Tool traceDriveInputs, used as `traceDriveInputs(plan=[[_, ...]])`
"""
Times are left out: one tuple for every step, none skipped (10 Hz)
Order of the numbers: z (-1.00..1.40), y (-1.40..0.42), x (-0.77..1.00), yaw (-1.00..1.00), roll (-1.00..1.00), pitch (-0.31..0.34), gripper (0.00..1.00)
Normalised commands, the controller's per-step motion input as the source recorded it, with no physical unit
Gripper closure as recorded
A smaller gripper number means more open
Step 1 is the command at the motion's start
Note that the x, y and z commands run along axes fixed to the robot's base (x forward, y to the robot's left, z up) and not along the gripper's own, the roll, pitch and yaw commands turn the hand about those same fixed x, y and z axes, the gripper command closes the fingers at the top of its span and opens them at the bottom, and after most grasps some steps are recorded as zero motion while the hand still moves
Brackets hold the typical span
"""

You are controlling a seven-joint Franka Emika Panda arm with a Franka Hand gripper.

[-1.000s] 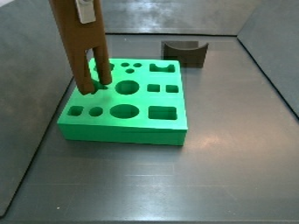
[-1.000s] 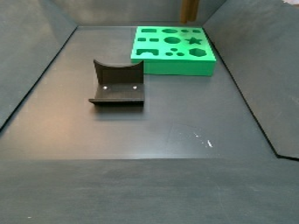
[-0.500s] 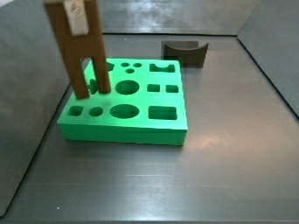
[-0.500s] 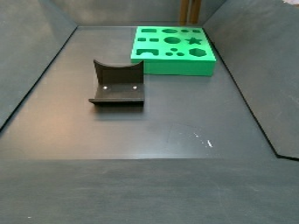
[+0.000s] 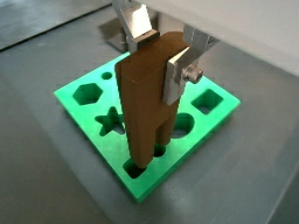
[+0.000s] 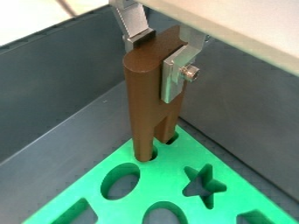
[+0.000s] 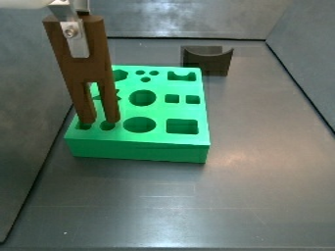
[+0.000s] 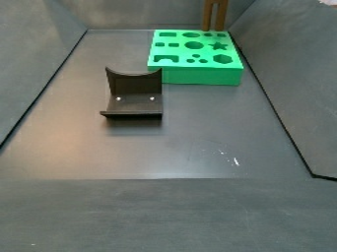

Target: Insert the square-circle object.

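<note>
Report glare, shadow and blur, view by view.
In a side view, a pale sheen streaks the floor before the green board. In a wrist view, the gripper, above the board and shut on the brown two-pronged piece, looks soft. In a side view, the fixture is sharp.

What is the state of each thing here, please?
Gripper: shut on the square-circle object, above the green board's corner.
Square-circle object: upright, held, prong tips at the board's holes.
Green board: flat on the floor.
Fixture: on the floor, empty, apart from the board.
</note>
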Motion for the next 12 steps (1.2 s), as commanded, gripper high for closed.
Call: traceDriveInputs(plan=[[-0.28,0.0,-0.46,-0.71,-0.01,0.0,1.0],[-0.18,-0.13,-0.41,-0.34,-0.07,-0.02,1.0],[0.0,0.0,-0.1,0.01,-0.01,-0.001,1.0],[-0.1,0.0,0.0,0.0,0.01,0.0,1.0],[-0.44,0.11,0.3,0.0,0.0,0.014,1.0],[-0.39,0.19,0.22,0.23,0.0,0.0,1.0],[-0.43,0.09,0.4,0.31,-0.01,0.0,1.0],[-0.47,0.03,0.49,0.19,-0.05,0.0,1.0],[-0.26,-0.03,0.0,0.0,-0.12,-0.079,1.0],[-0.17,0.0,-0.2,0.0,-0.22,-0.13,1.0],[-0.1,0.0,-0.33,0.0,-0.24,-0.147,1.0],[-0.02,0.01,-0.47,0.0,-0.2,-0.164,1.0]])
